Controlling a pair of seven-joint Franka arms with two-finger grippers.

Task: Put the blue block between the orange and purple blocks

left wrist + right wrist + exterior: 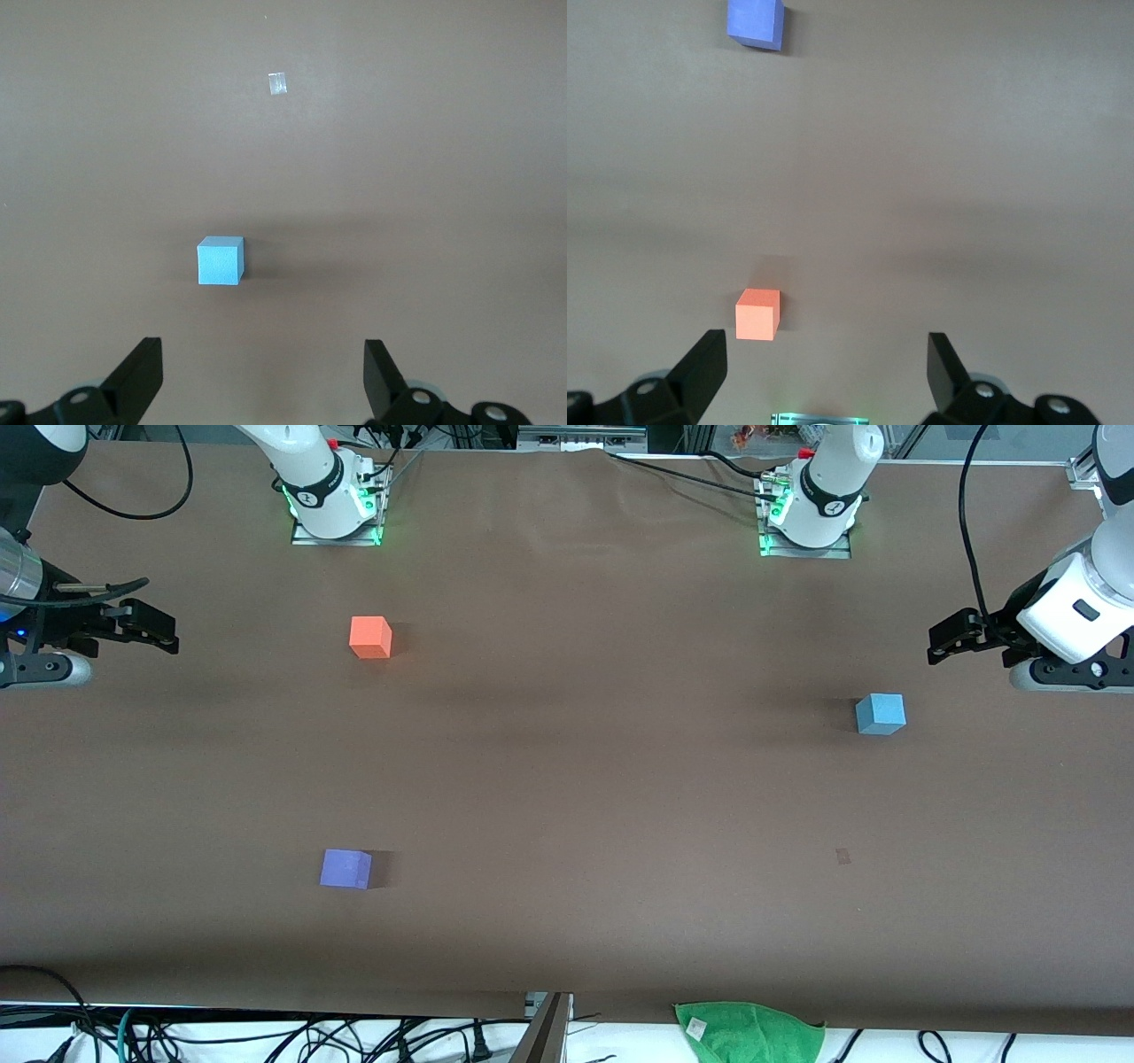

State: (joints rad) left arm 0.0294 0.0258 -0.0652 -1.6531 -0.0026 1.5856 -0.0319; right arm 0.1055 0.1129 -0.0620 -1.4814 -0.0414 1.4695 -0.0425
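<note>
Blue block (pixel 880 714) on the brown table (pixel 567 797) toward the left arm's end, well apart from the other two cubes. Orange block (pixel 370 637) and purple block (pixel 345 868) toward the right arm's end, the purple one nearer the front camera, open tabletop between them. Left gripper (pixel 944 640) up over the table's edge at its own end, jaws spread wide, empty; arm partly cut off by the frame. Right gripper (pixel 164 631) likewise up at its end, fingers wide apart, holding nothing, wrist cropped. Green cloth (pixel 749 1030) at the table's near edge, partly cut off. Small pale mark (pixel 277 83) on the surface near the blue block, too small to identify.
</note>
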